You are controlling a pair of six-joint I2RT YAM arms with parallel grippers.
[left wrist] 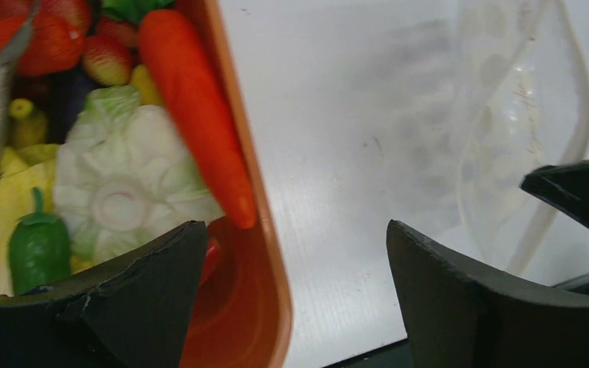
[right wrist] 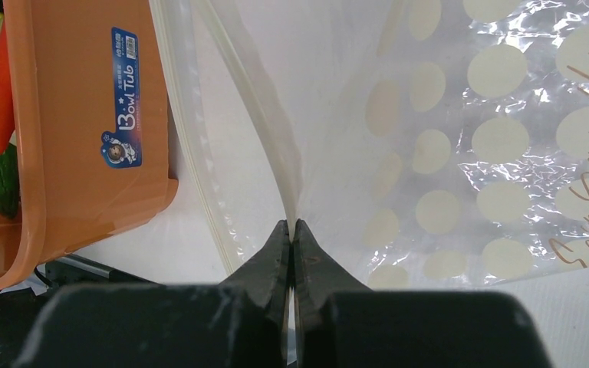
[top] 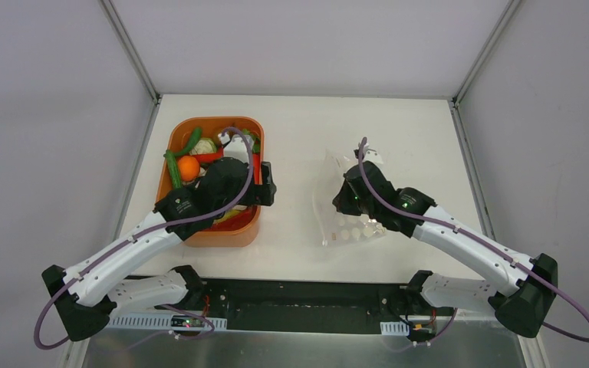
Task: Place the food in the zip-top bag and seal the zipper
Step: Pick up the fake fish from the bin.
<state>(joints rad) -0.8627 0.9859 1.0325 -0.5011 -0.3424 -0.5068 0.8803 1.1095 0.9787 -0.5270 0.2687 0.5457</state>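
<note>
within the right claw (right wrist: 292, 228) sits the zip-top bag (right wrist: 460, 176).

Bright, even overhead light, soft shadows, slight blur across the zip-top bag (left wrist: 506, 115).

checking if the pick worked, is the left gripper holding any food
No, the left gripper stands open and empty over the rim of the orange tub, where the food lies.
</note>
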